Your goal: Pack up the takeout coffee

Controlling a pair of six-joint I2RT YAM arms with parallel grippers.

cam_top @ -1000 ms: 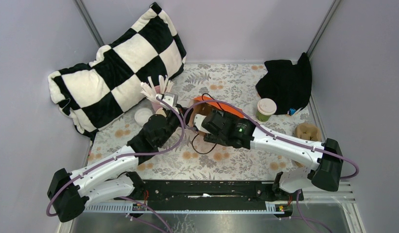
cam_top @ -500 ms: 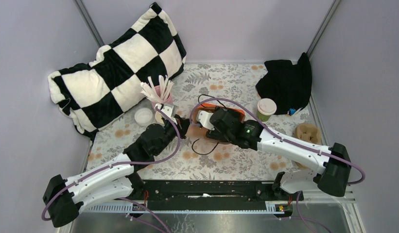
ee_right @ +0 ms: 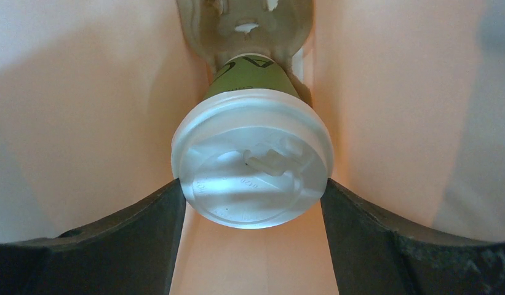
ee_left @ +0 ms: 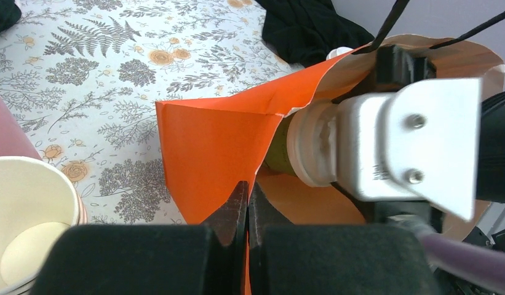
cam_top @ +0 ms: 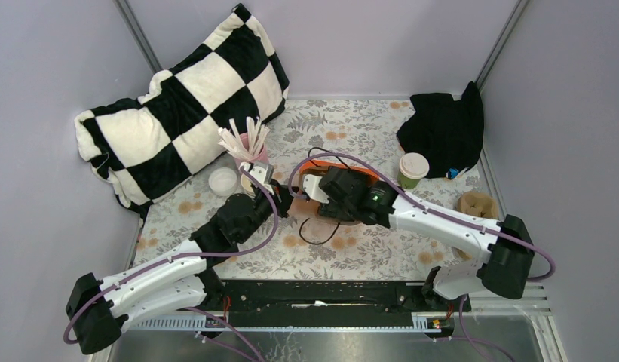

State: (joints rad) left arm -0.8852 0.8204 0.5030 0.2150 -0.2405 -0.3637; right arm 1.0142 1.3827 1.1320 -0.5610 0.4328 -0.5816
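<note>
Inside the bag, the right gripper has pushed a little deeper than a second ago, grasping the cup by its lid. The left gripper, clenched on the bag's edge, has drawn back. Release looks close, though the second cup stands unpacked beside the cloth.

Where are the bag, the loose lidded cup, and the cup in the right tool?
Bag (ee_left: 206, 141): left wrist view, orange side.
Loose cup (cam_top: 414, 166): top view, white lid.
Held cup (ee_right: 252, 163): right wrist view, lid top.
</note>
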